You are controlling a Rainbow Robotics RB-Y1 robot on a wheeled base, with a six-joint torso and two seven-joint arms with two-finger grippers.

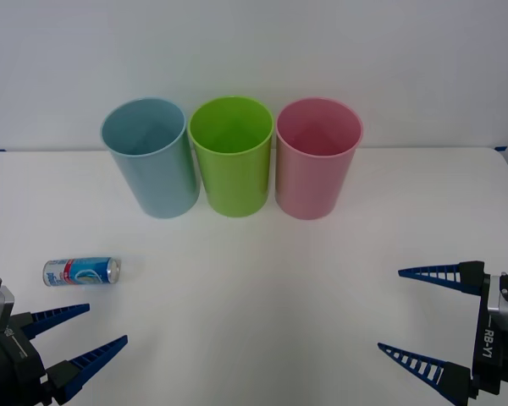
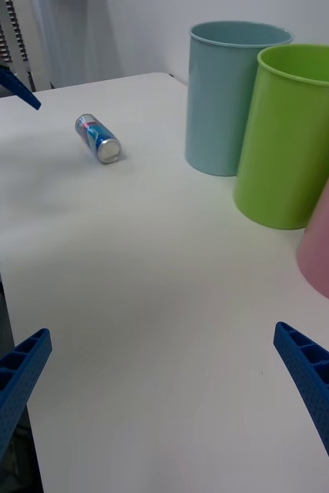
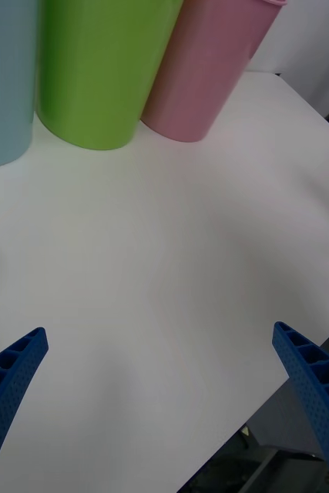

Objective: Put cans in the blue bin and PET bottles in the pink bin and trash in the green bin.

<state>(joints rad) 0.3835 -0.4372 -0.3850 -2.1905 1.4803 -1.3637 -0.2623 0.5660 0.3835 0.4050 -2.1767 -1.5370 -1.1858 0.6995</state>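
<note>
Lying sideways, can (image 1: pixel 81 271), label partly hidden.

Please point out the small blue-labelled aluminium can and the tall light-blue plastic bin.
small blue-labelled aluminium can (image 1: pixel 81 271), front view, middle of its label.
tall light-blue plastic bin (image 1: pixel 161 179), front view, its outer wall.

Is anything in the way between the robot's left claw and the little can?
Nothing visible. The can lies on its side on bare table, just ahead of the open left gripper. From there to the blue bin the tabletop is bare too. The right gripper waits open, far across.
</note>
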